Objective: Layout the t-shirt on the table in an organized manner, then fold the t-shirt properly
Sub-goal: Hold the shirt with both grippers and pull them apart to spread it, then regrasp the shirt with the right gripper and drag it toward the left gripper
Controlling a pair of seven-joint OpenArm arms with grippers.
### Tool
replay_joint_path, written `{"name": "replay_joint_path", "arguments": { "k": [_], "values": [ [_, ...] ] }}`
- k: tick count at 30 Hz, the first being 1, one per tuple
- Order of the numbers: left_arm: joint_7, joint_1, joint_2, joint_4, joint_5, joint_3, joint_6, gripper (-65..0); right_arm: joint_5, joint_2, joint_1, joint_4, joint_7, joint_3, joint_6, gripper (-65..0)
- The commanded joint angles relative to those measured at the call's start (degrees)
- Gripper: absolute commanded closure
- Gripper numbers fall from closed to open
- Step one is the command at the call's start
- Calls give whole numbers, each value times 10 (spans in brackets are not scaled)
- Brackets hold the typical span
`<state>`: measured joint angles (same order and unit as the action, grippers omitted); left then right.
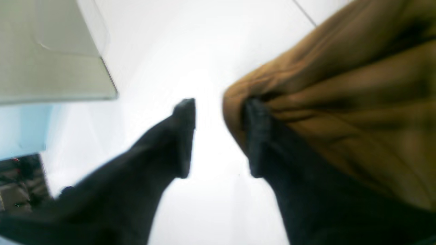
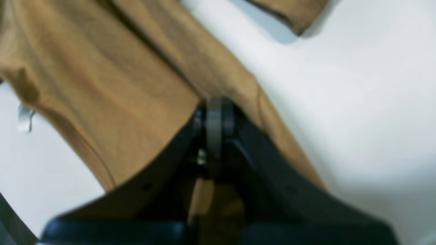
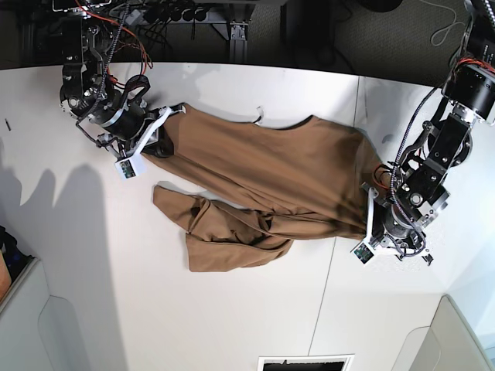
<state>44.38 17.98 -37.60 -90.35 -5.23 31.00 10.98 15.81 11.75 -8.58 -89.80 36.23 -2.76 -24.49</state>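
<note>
Your left tool (image 1: pixel 218 136) stands released: in the left wrist view its two dark fingers (image 1: pixel 184 136) are spread with bare white tabletop (image 1: pixel 190 51) showing in the gap, and the tan-brown t-shirt (image 1: pixel 340 102) bunches against the outer side of the right-hand finger without being caught between the two. In the base view this left tool (image 3: pixel 371 224) sits at the right of the scene, at the shirt's right edge, beside the thin dark seam line (image 3: pixel 344 193) that runs from far to near across the tabletop. Your right tool (image 2: pixel 214 115) is clenched on the t-shirt (image 2: pixel 102 75): in the right wrist view its pads meet with no gap and the cloth runs straight into them, spreading away in long folds toward the far left of that picture. In the base view the right tool (image 3: pixel 158 127) is at the far left of the scene, gripping the shirt's far-left corner. From there the t-shirt (image 3: pixel 278 174) stretches across the middle of the tabletop (image 3: pixel 100 294) as a broad band slanting from far left to near right, between your two tools. Its near-left part is crumpled into a rumpled heap, with folds lying over one another, so the garment is not spread flat. A small white label (image 3: pixel 259 116) sticks out at the shirt's far edge. A pale grey panel (image 1: pixel 51 51) fills the upper left corner of the left wrist view, above the tabletop.
</note>
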Motion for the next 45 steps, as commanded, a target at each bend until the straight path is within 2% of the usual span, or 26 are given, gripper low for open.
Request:
{"name": "replay_joint_path", "arguments": {
  "k": [1,9,12,14,18,21,22,24,25,29,32,34,35,38,41,45],
  "values": [
    [6,15,-8,-9,-4,-8,3,-288,-33,9,-7,-4,49,-4,6,0],
    [10,15,-8,-9,-60,-8,9,-288,-31,9,7,-108,30,-11,12,-6],
    [2,15,-8,-10,-78,-8,20,-288,-30,9,35,-115,30,-11,25,-164],
    [2,14,-8,-15,-87,-8,22,-288,-24,8,56,-115,30,-11,29,-202],
    [-6,8,-6,-37,-110,-8,45,-288,-2,7,99,-106,29,-11,31,-202],
    [-15,8,-3,-51,-132,-8,67,-288,14,-5,126,-79,28,-11,31,-185],
    [-20,8,-3,-51,-139,-8,75,-288,18,-12,132,-64,28,-10,31,-152],
    [-22,8,1,-51,-149,-8,87,-288,21,-28,143,-30,28,-6,30,-20],
    [-21,8,4,-51,-156,-8,93,-288,22,-35,146,-13,28,-3,28,0],
    [-21,-2,26,-51,-168,-8,107,-288,24,-50,149,28,36,10,-16,0],
    [-21,-28,38,-51,-179,-8,129,-287,30,-49,139,29,70,21,-19,0],
    [-21,-54,38,-51,-192,-8,148,-284,63,-49,125,25,86,23,-21,0],
    [-21,-67,38,-51,-193,-8,155,-284,81,-49,115,23,91,23,-33,0],
    [-21,-101,38,-51,-188,-8,156,-284,136,-50,84,12,99,23,-69,0],
    [-21,-121,38,-51,-179,-8,156,-284,163,-50,55,-10,101,27,-77,0],
    [-22,-132,38,-51,-176,-8,156,-284,170,-50,38,-55,99,29,-79,0]
  ]
}}
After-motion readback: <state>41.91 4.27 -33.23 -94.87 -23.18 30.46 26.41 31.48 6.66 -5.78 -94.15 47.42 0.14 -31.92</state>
